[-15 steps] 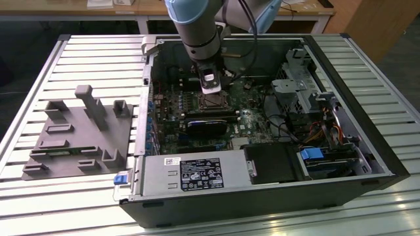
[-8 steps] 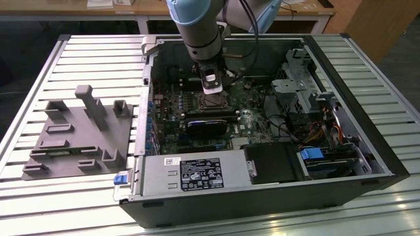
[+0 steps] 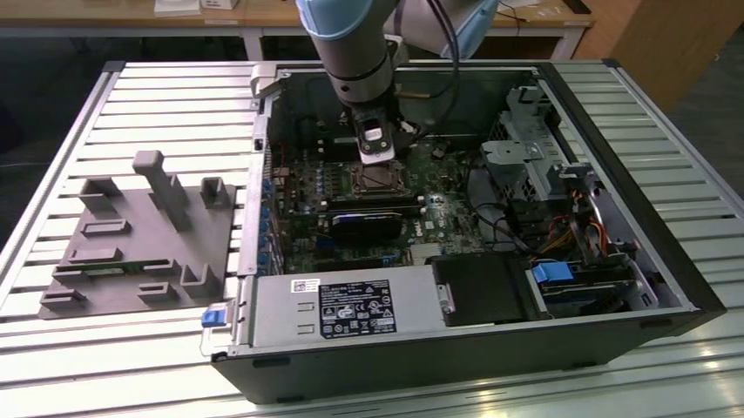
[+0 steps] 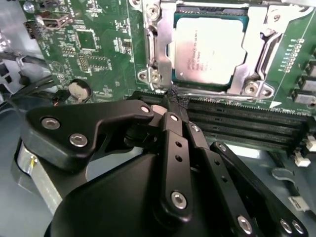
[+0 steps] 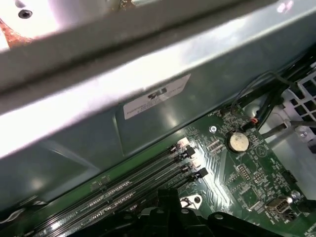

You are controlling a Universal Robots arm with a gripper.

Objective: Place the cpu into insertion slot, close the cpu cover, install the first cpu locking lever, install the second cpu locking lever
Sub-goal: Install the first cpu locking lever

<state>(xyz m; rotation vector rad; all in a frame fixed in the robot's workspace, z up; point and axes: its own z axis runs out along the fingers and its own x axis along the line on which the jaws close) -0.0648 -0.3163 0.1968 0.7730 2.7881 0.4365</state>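
In the second wrist view the cpu (image 4: 210,49) lies flat in the insertion slot (image 3: 375,178) with its pale silver face up. The cpu cover (image 4: 157,47), a silver metal frame, lies around the chip. A thin metal lever (image 4: 268,47) runs along one side of the frame; I cannot tell whether it is latched. My gripper (image 4: 174,101) is shut with nothing between its black fingers. Its tip hovers just off a corner of the socket, over the memory slots (image 4: 237,121). In the exterior view the gripper (image 3: 372,155) hangs inside the case just behind the socket.
The open computer case (image 3: 651,261) lies on a slatted table. Inside are a power supply (image 3: 348,309), drive bays (image 3: 581,279) and loose cables (image 3: 500,218). A coin battery (image 5: 238,141) sits on the board. A grey fixture (image 3: 139,235) stands at the exterior view's left.
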